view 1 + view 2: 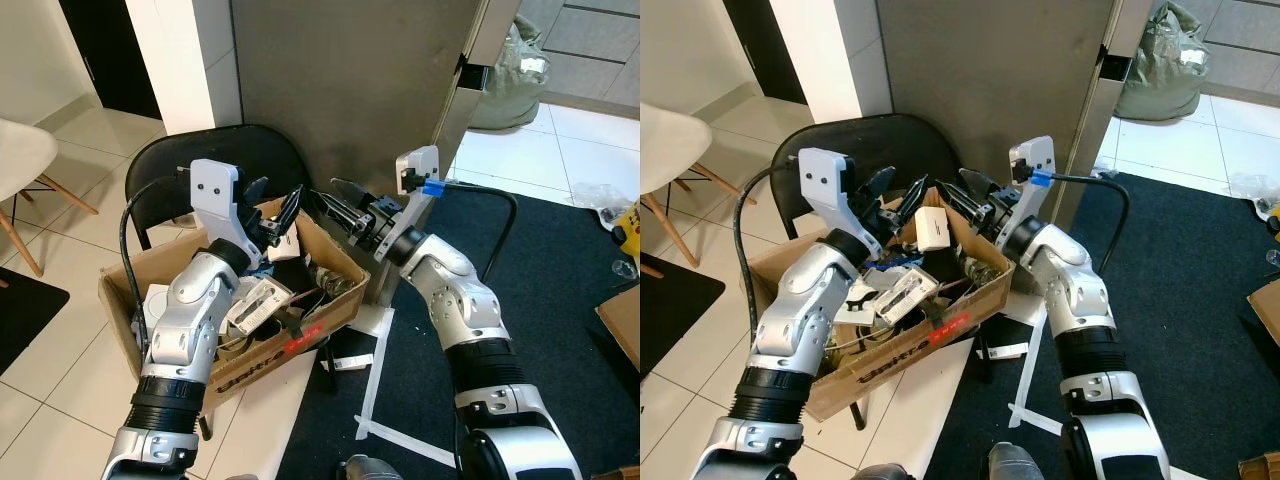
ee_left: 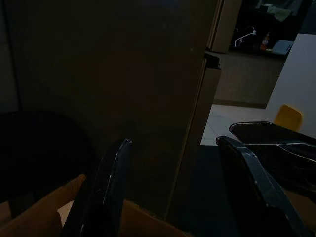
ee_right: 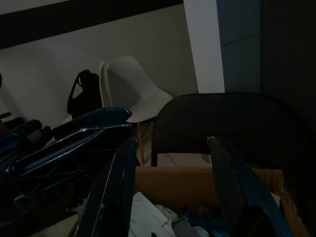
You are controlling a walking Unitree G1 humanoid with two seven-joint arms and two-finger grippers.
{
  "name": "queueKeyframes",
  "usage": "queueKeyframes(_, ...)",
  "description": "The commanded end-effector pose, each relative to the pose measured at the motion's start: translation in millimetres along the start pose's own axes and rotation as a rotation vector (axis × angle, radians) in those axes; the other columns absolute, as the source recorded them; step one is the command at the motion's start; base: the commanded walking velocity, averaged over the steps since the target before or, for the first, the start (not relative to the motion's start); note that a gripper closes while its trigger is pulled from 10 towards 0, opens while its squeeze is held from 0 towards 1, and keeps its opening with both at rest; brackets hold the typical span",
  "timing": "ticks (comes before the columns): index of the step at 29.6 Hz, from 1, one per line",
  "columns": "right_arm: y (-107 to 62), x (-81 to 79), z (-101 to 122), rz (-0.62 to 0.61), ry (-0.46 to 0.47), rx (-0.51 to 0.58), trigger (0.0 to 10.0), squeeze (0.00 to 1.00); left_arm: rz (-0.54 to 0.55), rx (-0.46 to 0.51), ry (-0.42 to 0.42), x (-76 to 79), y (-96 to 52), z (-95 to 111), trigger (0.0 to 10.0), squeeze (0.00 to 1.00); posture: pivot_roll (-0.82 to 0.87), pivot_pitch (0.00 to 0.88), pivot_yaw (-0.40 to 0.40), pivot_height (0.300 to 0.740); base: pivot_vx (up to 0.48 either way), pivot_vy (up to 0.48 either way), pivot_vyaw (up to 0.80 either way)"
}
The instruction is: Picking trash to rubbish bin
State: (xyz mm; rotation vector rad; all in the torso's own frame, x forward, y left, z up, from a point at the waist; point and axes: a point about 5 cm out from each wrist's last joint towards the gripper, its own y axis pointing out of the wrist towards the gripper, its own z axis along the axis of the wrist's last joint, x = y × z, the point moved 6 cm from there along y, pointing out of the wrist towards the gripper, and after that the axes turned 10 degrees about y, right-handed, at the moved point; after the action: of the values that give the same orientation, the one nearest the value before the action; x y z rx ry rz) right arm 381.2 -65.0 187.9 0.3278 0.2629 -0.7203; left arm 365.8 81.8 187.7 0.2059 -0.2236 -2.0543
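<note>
One trash-filled cardboard box [image 1: 902, 362]

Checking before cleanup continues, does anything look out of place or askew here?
Yes: the brown cardboard box crammed with trash sits tilted on the black chair, one corner overhanging its edge. Both the left gripper and right gripper hover open above it.

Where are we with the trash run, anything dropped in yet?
The cardboard box on the black chair already holds mixed trash. Both the left gripper and the right gripper hover open and empty over its far edge. Left: scraps such as the white strip on the floor.
</note>
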Motion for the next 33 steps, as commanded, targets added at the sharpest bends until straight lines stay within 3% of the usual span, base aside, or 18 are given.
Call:
queueKeyframes(1,-0.8,-1.4,-3.0,0.007,-0.015,-0.015,10.0,0.0,-0.002,-0.006,-0.01,-0.4,0.2,-3.5,10.0,0.0,-0.07,0.0,-0.013,0.74,0.0,0.0,0.0)
queueKeyframes(26,3.1,-2.2,-9.1,0.017,-0.02,-0.043,10.0,0.0,-0.008,-0.043,0.003,-2.2,-0.2,-11.9,10.0,0.0,-0.06,0.0,-0.023,0.74,0.0,0.0,0.0)
queueKeyframes(33,1.4,0.8,-9.3,0.006,-0.012,-0.044,10.0,0.0,-0.011,-0.043,0.002,-0.5,1.3,-12.8,10.0,0.0,-0.06,0.0,-0.031,0.74,-0.251,0.0,0.0)
